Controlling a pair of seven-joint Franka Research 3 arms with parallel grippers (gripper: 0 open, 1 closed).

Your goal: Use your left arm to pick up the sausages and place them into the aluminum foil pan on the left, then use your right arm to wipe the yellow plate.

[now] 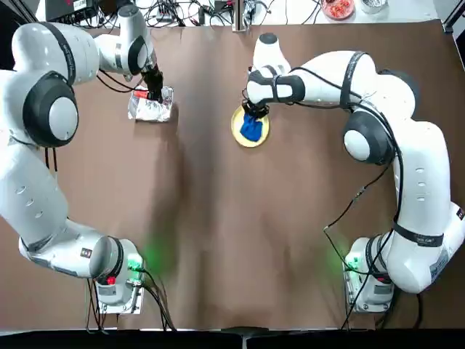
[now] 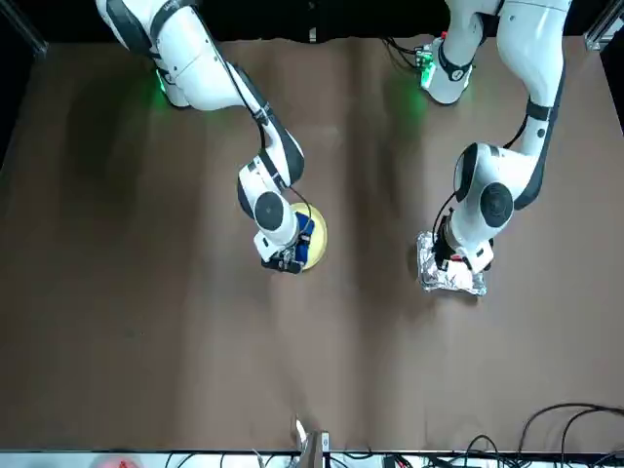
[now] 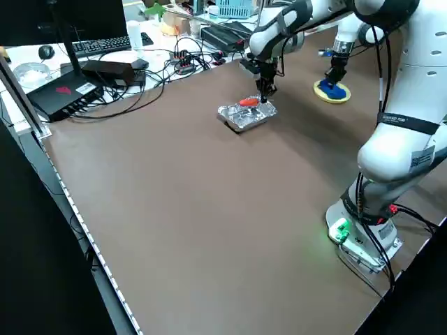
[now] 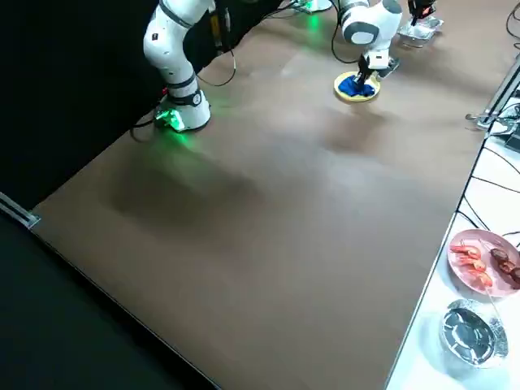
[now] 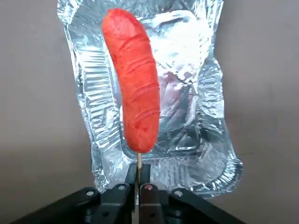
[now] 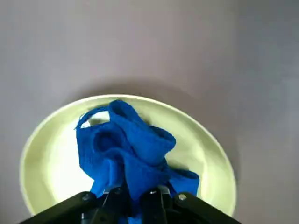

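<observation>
Left wrist view: the left jaws (image 5: 138,175) pinch the thin wooden stick of the sausage (image 5: 135,81), which extends beyond their tips over the aluminum foil pan (image 5: 217,161). The sausage is red-orange, smooth and slightly curved (shallow slashes run across its skin); the pan is shiny and crinkled, with ribbed walls and a rumpled rim. In the right wrist view, the right jaws (image 6: 139,193) pinch a bunched blue cloth (image 6: 126,144), soft and folded, over the yellow plate (image 6: 196,140), round, pale and raised-rimmed. Both pan and plate lie on the brown tabletop (image 1: 211,218), well apart.
</observation>
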